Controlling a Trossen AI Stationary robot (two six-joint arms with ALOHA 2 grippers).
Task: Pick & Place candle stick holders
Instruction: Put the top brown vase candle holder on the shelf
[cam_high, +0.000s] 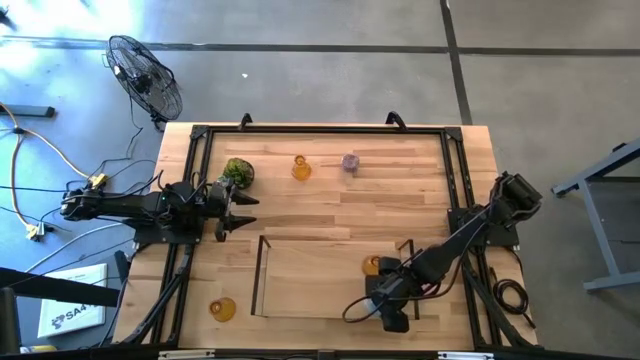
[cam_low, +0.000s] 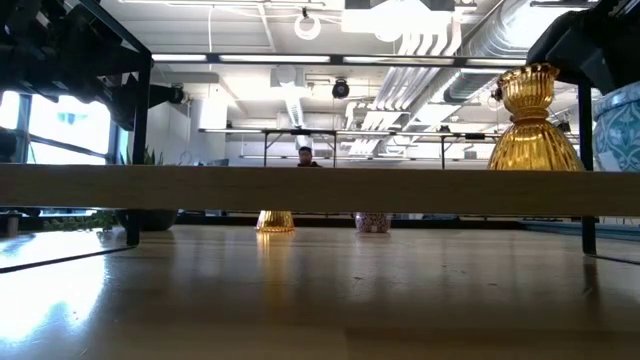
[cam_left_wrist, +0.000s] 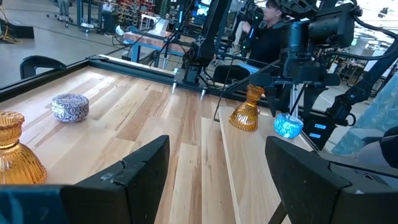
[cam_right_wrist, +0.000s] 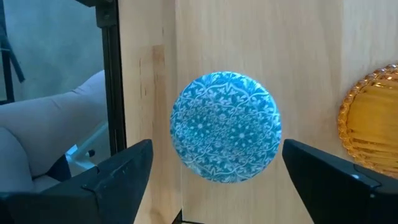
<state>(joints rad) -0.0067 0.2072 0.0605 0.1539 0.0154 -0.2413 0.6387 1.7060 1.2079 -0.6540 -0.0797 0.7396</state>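
Right gripper (cam_right_wrist: 211, 168) spread wide over blue holder (cam_right_wrist: 226, 127), amber holder (cam_right_wrist: 373, 121) just beside, left gripper (cam_left_wrist: 214, 165) open, empty

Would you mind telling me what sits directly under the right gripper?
A light blue patterned holder stands on the wooden board between the open right gripper's fingers, with an amber holder beside it. Its inside isn't visible.

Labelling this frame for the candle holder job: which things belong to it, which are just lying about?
Job: amber holders; mauve holder; blue holder, between the right gripper's open fingers.
Lying about: green mossy ball; fan.
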